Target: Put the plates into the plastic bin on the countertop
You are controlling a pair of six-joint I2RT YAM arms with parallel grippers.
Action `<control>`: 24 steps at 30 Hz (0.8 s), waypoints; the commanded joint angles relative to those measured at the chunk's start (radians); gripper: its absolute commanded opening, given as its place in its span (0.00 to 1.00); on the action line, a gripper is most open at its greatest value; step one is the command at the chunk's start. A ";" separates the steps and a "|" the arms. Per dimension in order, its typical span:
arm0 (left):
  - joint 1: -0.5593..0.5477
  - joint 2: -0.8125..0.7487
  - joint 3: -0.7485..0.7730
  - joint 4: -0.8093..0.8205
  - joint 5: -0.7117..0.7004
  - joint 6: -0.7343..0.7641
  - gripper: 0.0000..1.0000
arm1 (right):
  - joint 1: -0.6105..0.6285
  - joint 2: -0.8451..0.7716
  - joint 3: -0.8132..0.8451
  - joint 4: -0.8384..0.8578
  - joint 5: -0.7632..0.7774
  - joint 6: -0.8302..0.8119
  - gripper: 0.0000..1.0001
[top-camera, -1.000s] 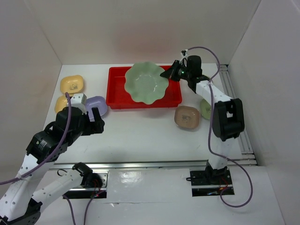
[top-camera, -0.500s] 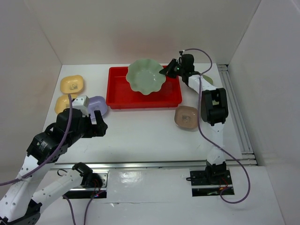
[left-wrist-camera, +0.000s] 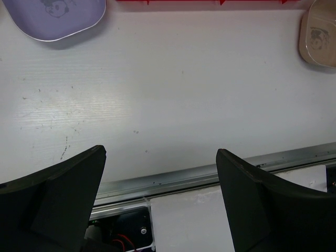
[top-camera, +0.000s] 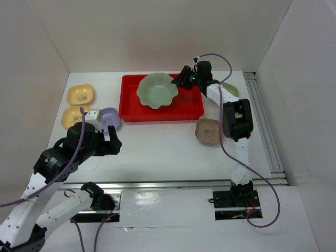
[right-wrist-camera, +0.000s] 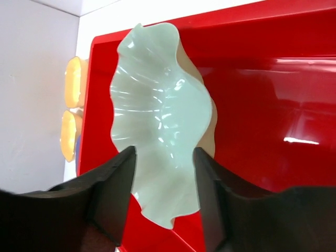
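Our right gripper [right-wrist-camera: 163, 153] lets go of the green dish [right-wrist-camera: 157, 105] in the red bin [right-wrist-camera: 257, 94]. Our left gripper [left-wrist-camera: 160, 152] hangs wide open

The white countertop [top-camera: 157, 149] carries the red bin [top-camera: 127, 102], beneath and ahead of the right fingers [right-wrist-camera: 113, 184]. The lavender dish [left-wrist-camera: 52, 18] lies ahead of the left fingers [left-wrist-camera: 58, 194], the tan dish [left-wrist-camera: 317, 34] ahead to their right, and two yellow dishes [top-camera: 80, 94] [top-camera: 70, 116] off to their left. The olive dish [top-camera: 230, 89] lies to the right of the right fingers.
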 commanded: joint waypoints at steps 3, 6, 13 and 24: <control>0.004 -0.007 0.001 0.037 0.012 -0.006 1.00 | -0.005 -0.157 -0.002 -0.064 0.090 -0.040 0.64; 0.004 -0.007 0.001 0.037 0.023 -0.015 1.00 | -0.016 -0.214 -0.011 -0.156 0.181 -0.040 0.64; 0.004 0.002 -0.019 0.092 0.079 -0.026 1.00 | -0.007 -0.459 -0.233 -0.166 0.382 -0.071 0.83; -0.135 0.245 -0.236 0.670 0.366 -0.218 1.00 | 0.155 -0.971 -0.463 -0.351 0.787 -0.220 1.00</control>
